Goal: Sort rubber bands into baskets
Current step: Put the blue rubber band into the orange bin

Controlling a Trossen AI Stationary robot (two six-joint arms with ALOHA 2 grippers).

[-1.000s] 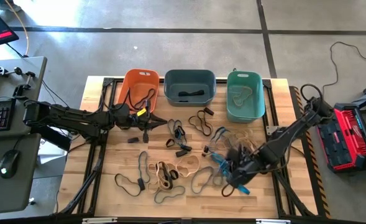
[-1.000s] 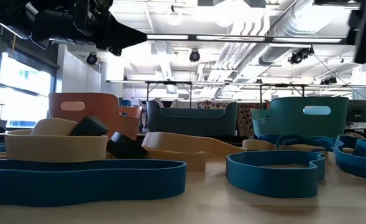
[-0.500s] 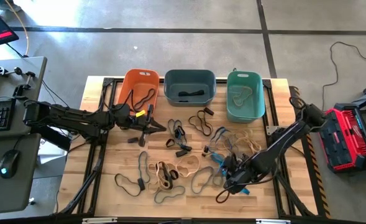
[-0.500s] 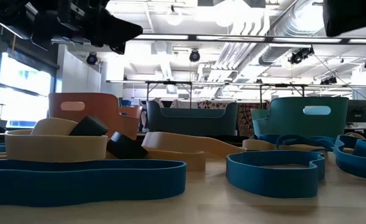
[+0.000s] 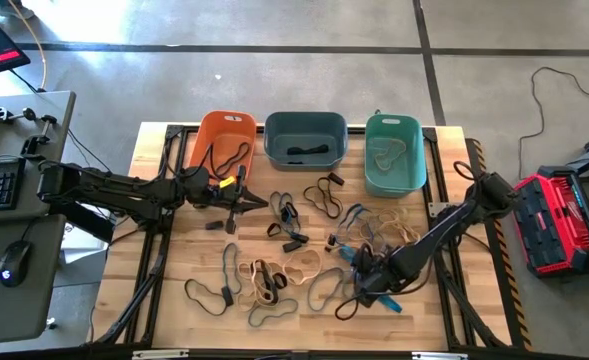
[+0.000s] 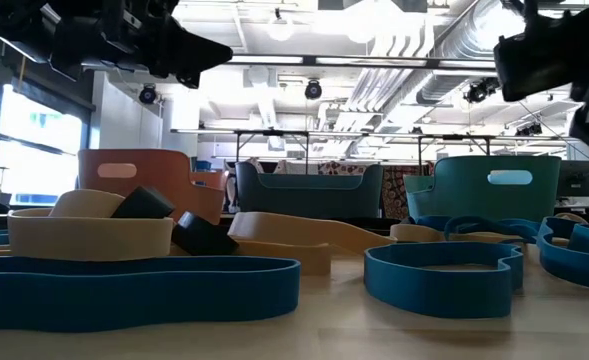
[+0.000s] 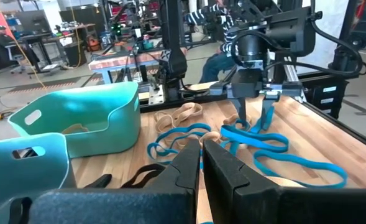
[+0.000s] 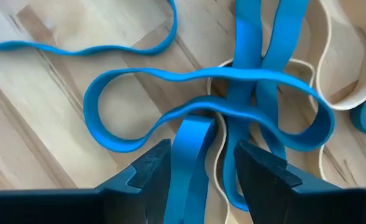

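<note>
Early days: most of the rubber bands (image 5: pixel 304 262) are still loose on the table (image 5: pixel 154 270), spread across the middle and near side, with a tangled blue/tan clump toward the near right. Bulk of the sorting is left.

Baskets sit in a row along the far edge:
- orange basket (image 5: pixel 221 125), far left: a dark band or two inside
- slate basket (image 5: pixel 305 124), far middle: one dark band on the floor
- teal basket (image 5: pixel 394 127), far right: a pale tan loop inside

So a few bands per tub at most.

Right gripper (image 5: pixel 366 286) is low over the near-right clump, fingers spread, a blue band (image 8: pixel 192 152) running between them, nothing pinched yet.

Left gripper (image 5: pixel 236 205) hovers just near of the orange basket, fingers pressed together, with no band at its tip.
</note>
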